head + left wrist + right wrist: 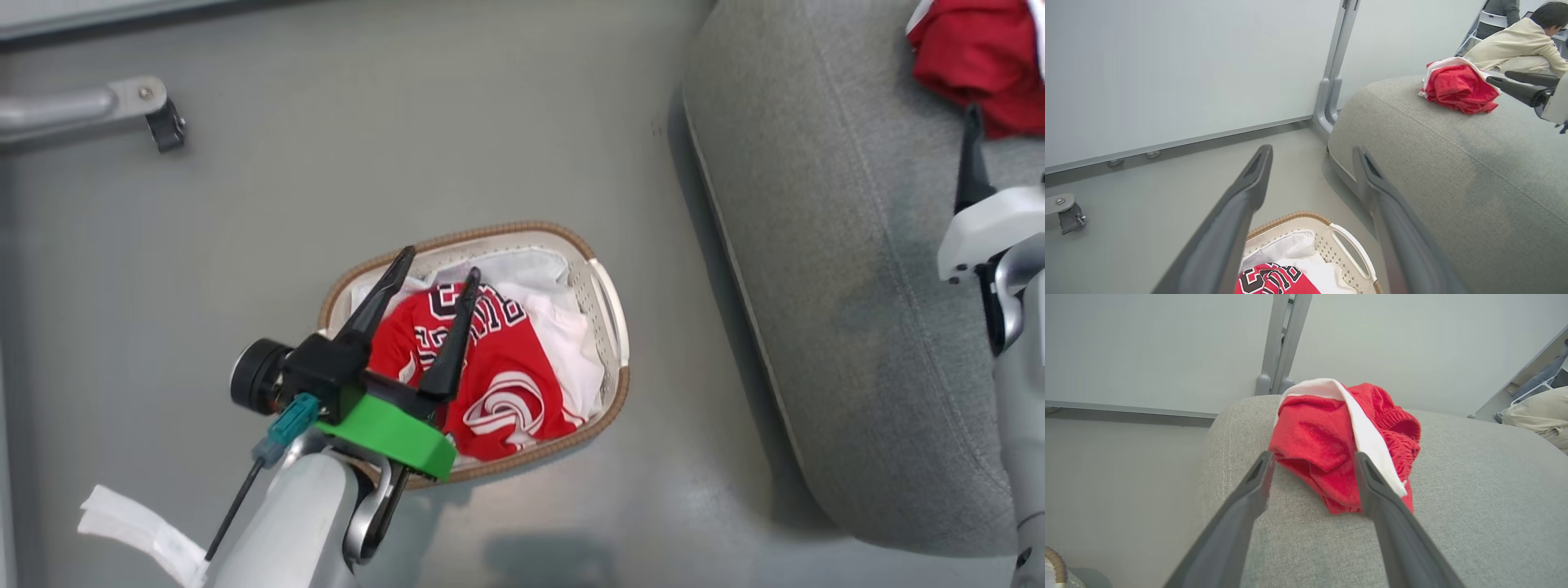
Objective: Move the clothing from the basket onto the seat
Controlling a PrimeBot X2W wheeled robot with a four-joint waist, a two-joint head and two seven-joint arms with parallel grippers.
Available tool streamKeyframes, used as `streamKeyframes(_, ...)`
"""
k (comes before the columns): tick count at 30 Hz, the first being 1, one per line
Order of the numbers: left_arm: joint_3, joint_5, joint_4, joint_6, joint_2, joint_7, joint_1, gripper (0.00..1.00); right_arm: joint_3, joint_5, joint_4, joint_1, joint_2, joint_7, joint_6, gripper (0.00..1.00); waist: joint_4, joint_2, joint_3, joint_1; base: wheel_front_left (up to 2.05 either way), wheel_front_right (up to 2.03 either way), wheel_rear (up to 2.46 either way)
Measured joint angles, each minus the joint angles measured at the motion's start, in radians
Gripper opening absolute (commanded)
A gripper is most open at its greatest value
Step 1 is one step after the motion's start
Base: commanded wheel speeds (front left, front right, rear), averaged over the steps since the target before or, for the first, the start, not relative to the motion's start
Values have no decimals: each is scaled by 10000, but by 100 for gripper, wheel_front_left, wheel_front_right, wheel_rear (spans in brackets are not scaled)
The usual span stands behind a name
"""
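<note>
Now red clothing (1323, 428) lies just beyond the right hand (1313, 457).

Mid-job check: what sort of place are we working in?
Likely a lab or test studio: plain partition panels on metal posts, a caster-footed frame, and a grey sofa seat.

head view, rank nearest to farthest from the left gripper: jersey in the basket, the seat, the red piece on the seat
1. jersey: in the basket, right under the open left gripper.
2. seat: to the right, beyond the basket.
3. red piece: far upper right, on the seat.
</note>
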Motion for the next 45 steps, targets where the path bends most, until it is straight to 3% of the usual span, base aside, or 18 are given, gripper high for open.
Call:
streamKeyframes(9,1377,29,-67,0,-449,0,1199,100,1152,989,-1733,1688,412,-6,0,100,230,0,-1318,-1,0,0,0)
streamKeyframes(21,3630,0,-255,71,-803,0,3189,100,2583,1868,-3187,4087,1542,-6,0,100,1038,0,-2744,-1,0,0,0)
streamKeyframes(32,4161,-150,-445,194,-848,0,4038,100,3641,3135,-3774,5859,1789,-6,0,100,1615,0,-3670,-1,0,0,0)
streamKeyframes(45,3942,-234,-328,245,-855,0,4385,100,3703,3480,-3929,6087,1787,-6,0,100,1529,0,-3886,-1,0,0,0)
